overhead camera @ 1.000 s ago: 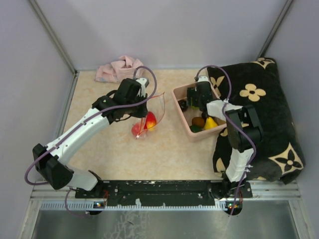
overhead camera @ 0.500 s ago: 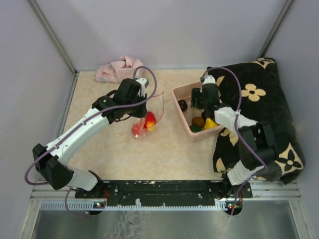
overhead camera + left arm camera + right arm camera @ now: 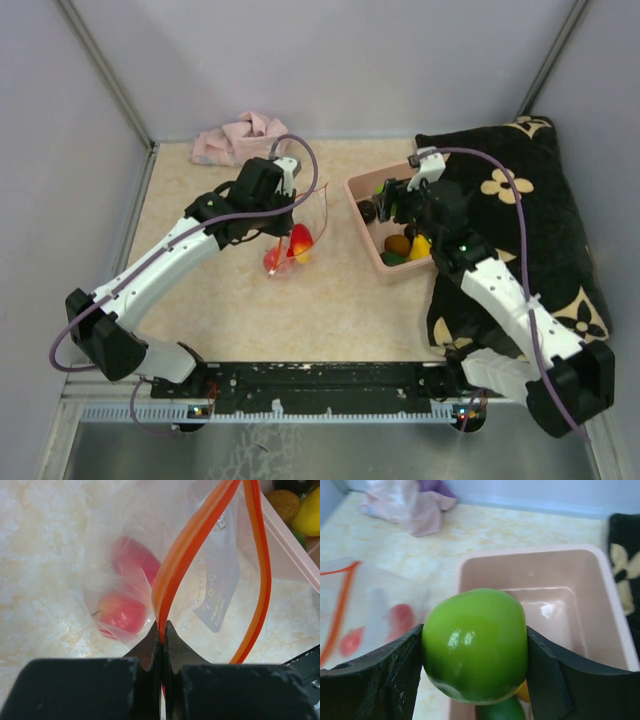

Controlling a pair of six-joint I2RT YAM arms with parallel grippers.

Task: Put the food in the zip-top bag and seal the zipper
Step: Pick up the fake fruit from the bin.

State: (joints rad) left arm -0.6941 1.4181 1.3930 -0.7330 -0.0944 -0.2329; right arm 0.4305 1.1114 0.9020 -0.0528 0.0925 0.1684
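Between the fingers of the right gripper [image 3: 472,666], the green apple [image 3: 475,640] is pinched above the tub [image 3: 600,630]. To its left, the left gripper [image 3: 162,630] clamps the bag [image 3: 115,570] by its zipper [image 3: 185,545]; a sagging mouth could deflect the apple.

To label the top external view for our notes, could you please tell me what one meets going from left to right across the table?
pink cloth → zip-top bag → pink tub → black flowered cushion
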